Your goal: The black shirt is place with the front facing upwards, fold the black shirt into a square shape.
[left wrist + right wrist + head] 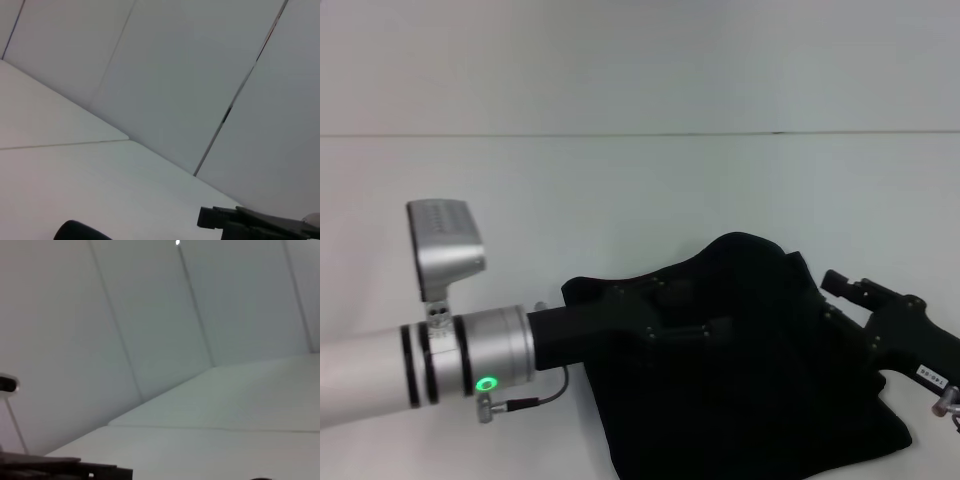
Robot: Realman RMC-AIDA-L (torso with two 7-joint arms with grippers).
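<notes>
White table (620, 200) fills the head view, w/ a seam in it running across near the top. Black shirt (760, 400) lies bunched in the lower right of the frame, already gathered into a rough lump w/ a raised hump at its upper edge; no lettering shows. Left arm comes in from lower left, silver wrist w/ green light, and its left hand (665, 315) sits over the shirt's upper left part. Black on black, but its fingers are spread, not pinching cloth. Right hand (880, 310) is at the shirt's right edge, mid-right of the frame; its fingers are part open.

Left wrist view: mostly wall panels and table, w/ a bit of black hardware at bottom right, prob. the other arm's hand. A dark curve at bottom left may be the shirt, unclear.

Right wrist view: wall and table again, dark hardware at bottom left. No cloth visible.

Judgement: no fold is under way yet. To do it well, both hands should keep level, move together, lay the edge flat on the layer below, then smooth out the hump before letting go, so corners line up square.
</notes>
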